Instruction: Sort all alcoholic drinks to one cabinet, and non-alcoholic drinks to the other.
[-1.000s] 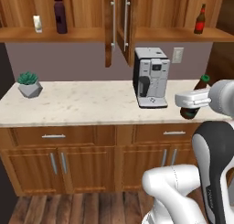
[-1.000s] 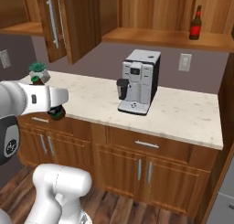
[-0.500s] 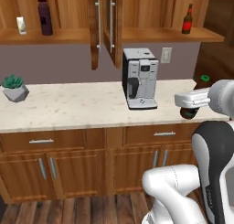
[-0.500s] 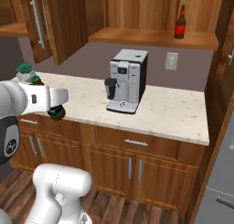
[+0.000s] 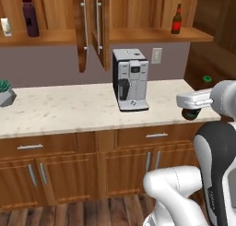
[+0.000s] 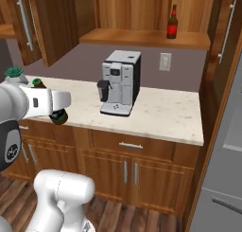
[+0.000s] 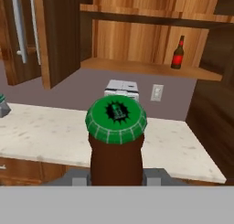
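My gripper point(image 7: 116, 175) is shut on a brown beer bottle point(image 7: 116, 147) with a green cap, one of the alcoholic drinks, held upright in front of the counter. From the left base camera the gripper point(image 5: 191, 110) is at the right and the bottle's cap point(image 5: 207, 78) shows above the arm. A dark bottle with a red label point(image 5: 176, 20) stands on the open right cabinet's shelf point(image 5: 156, 34). The non-alcoholic drinks, a purple bottle point(image 5: 31, 18) and a white carton point(image 5: 6, 26), stand on the left cabinet's shelf.
A coffee machine point(image 5: 130, 80) stands on the marble counter point(image 5: 69, 110) under two open cabinet doors point(image 5: 83, 26). A potted plant point(image 5: 3, 92) sits at the counter's left end. A tall dark wood panel point(image 6: 215, 84) bounds the counter's right end.
The base has turned to the right, so the whole scene has shifted left in both base views. The gripper holds the bottle as before.
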### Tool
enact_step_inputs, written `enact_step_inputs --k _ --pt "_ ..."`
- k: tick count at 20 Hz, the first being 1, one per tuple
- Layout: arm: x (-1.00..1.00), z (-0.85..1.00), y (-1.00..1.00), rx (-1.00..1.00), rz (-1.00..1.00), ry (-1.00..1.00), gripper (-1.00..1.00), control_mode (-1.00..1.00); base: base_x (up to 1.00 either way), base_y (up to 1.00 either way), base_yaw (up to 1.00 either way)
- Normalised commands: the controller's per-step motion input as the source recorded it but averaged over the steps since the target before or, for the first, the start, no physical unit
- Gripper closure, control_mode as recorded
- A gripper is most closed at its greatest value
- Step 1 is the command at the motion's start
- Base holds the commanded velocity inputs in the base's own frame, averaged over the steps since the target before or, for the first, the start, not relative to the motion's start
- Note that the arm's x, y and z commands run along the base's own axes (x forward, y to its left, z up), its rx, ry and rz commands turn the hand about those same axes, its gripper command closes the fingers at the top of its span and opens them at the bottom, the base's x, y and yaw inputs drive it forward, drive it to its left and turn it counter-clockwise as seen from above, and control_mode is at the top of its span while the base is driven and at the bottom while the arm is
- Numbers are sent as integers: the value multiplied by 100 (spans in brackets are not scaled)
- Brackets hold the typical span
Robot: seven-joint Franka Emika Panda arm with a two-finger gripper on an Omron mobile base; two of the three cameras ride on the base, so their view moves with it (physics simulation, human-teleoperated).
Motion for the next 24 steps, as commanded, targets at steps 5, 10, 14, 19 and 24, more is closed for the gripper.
enact_step_inputs --k 5,10,14,19,24 --pt "0 0 0 0 0 0 100 100 28 -17 -10" --pt "0 0 0 0 0 0 100 100 38 -14 -8" --pt "0 0 0 0 0 0 100 100 44 -13 -7" --pt "0 0 0 0 0 0 100 100 40 -9 -6" --pt "0 0 0 0 0 0 100 100 40 -4 -4"
